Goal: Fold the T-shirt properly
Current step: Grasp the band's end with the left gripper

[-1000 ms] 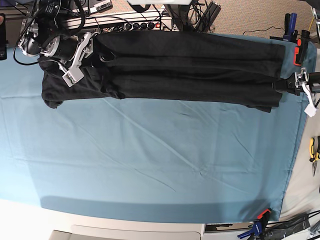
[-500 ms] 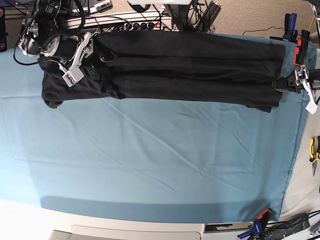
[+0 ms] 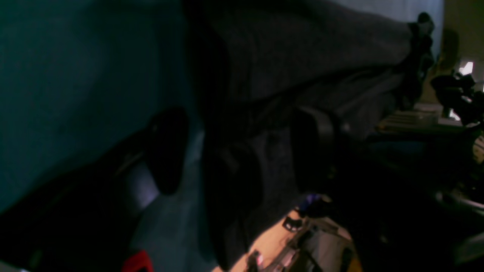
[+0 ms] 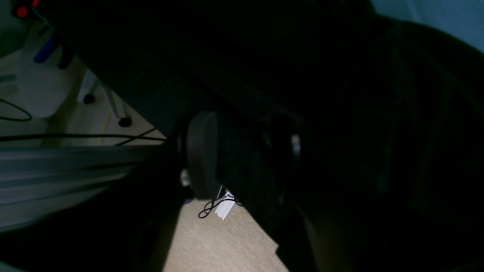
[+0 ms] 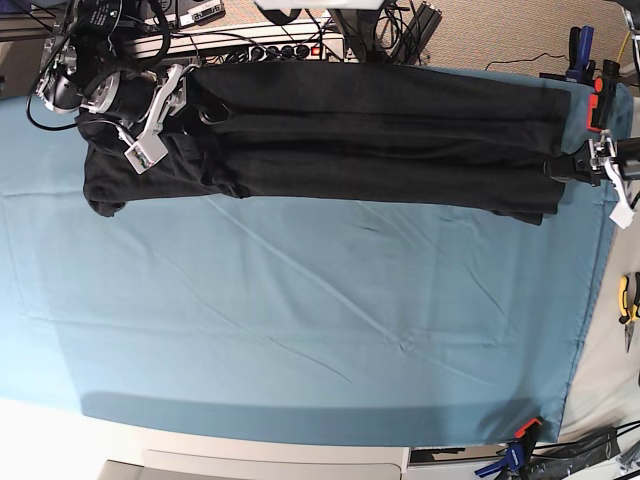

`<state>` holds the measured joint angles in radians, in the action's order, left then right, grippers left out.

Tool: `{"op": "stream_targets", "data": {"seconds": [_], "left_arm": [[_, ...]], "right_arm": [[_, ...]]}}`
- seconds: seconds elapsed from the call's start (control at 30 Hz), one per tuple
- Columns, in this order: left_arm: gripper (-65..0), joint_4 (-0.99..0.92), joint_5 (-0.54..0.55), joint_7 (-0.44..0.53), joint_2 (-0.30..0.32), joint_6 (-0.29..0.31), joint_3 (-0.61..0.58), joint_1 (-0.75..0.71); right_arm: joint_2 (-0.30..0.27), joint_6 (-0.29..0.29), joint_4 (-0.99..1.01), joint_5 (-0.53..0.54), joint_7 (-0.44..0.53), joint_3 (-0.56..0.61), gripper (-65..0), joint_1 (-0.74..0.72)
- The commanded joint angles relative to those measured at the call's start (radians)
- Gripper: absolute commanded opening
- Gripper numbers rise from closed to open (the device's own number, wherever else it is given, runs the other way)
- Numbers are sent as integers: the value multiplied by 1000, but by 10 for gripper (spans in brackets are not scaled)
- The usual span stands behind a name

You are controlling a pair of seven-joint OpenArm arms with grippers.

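The T-shirt (image 5: 380,140) lies as a long dark band along the back of the teal cloth (image 5: 300,320), folded lengthwise. My right gripper (image 5: 205,108) is at its left end; in the right wrist view dark fabric (image 4: 245,166) fills the gap between the fingers (image 4: 202,155), and it is part open. My left gripper (image 5: 555,168) is at the shirt's right end. In the left wrist view the left gripper (image 3: 242,151) is open, jaws wide, with the shirt's edge (image 3: 234,181) lying between one finger on the teal cloth and the other on the shirt.
A power strip and cables (image 5: 260,45) run behind the shirt. An orange clamp (image 5: 597,85) grips the cloth's right edge and a blue-orange clamp (image 5: 520,440) its front corner. Yellow pliers (image 5: 628,300) lie at the far right.
The left gripper has edged slightly toward the back at the shirt's right end. The right arm and the shirt look the same.
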<state>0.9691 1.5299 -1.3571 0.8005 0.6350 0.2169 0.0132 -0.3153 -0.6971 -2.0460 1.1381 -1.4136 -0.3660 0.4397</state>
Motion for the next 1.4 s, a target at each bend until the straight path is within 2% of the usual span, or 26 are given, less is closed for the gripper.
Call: {"op": "stream_targets", "data": {"seconds": [0.0, 0.2, 0.53, 0.83, 1.37], "left_arm": [[-212, 18, -46, -39, 17, -10, -5, -5], [-212, 109, -46, -39, 17, -6, -5, -4], [-213, 114, -46, -39, 14, -12, -5, 24], [-213, 116, -46, -39, -32, -21, -5, 62], [-215, 115, -46, -39, -49, -21, -5, -33]], "right_arm": [[-11, -1, -15, 24, 17, -7, -405, -5], [-11, -1, -15, 24, 17, -7, -405, -5], [-11, -1, -15, 23, 17, -7, -405, -11], [-11, -1, -15, -37, 28, -7, -405, -43], [-11, -1, -15, -58, 35, -7, -405, -43]]}}
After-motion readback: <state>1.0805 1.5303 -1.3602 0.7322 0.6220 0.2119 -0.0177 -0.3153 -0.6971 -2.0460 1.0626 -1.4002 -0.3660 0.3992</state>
